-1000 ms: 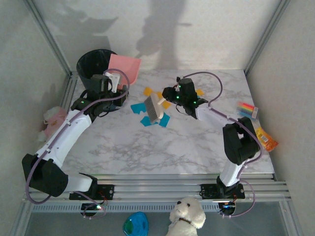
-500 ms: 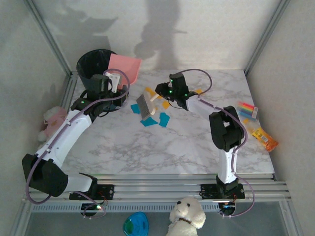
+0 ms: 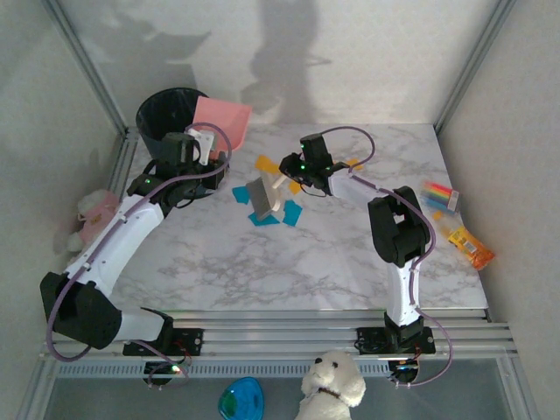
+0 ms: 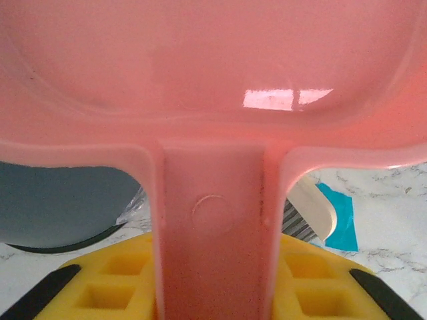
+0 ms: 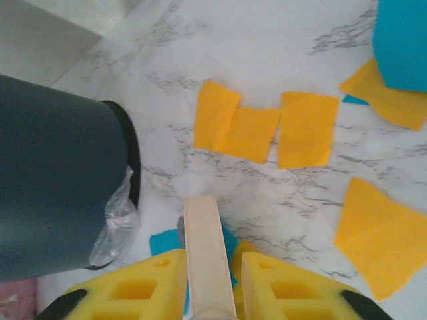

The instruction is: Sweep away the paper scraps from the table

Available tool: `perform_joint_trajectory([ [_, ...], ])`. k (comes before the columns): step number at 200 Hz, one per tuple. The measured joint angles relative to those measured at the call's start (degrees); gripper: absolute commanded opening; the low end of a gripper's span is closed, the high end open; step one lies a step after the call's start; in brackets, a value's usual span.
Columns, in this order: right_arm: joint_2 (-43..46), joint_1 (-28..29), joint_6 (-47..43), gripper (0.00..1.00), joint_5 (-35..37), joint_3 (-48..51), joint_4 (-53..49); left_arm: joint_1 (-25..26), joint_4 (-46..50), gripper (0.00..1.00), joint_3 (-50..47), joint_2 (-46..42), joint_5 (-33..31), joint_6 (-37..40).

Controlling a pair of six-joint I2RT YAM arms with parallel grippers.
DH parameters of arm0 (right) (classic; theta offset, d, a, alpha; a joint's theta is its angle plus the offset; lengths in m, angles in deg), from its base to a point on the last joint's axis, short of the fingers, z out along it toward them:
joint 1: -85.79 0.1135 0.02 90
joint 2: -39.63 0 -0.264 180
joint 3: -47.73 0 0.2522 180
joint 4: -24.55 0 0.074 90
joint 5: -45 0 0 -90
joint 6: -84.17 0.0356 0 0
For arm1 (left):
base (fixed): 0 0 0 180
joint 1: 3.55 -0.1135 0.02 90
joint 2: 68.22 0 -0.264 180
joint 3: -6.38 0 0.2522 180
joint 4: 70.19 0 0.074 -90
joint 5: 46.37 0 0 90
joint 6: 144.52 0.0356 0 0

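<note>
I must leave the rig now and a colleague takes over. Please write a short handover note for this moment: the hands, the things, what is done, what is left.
Left hand: shut on the dustpan handle, with the dustpan raised beside the bin.
Right hand: shut on the brush, which is at the scraps.
Scraps: orange and teal pieces lie on the table, toward its far side, right of the bin.
Done: both tools are gripped.
Left: the scraps are not yet swept up. Bring the dustpan down, sweep them in, then probably empty it into the bin.
</note>
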Motion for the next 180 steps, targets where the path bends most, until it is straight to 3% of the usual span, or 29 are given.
perform_joint_trajectory([
  [90,13.2,-0.1,-8.7,0.0,8.7,11.5,-5.3,2.2,0.5,0.0,0.0,1.7,0.2,1.1],
  [180,24.2,-0.2,-17.2,0.0,18.6,18.7,-11.8,8.7,4.5,0.0,0.0,6.2,0.2,5.0],
])
